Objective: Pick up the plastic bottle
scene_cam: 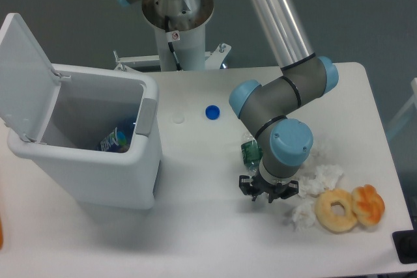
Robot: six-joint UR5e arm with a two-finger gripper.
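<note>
The plastic bottle (251, 153) lies on the white table (208, 226), right of centre. Only its dark green label band and a bit of clear body show, because the arm's wrist covers the rest. My gripper (266, 192) points straight down over the bottle's near end. Its black fingers (246, 185) are drawn in against the bottle's sides, so it is shut on the bottle. The bottle still rests on the table.
An open white bin (85, 141) with wrappers inside stands at the left. A blue cap (212, 112) lies behind the bottle. White tissue wads (326, 175), a glazed doughnut (337, 210) and an orange pastry (369, 204) lie close to the gripper, on the picture's right.
</note>
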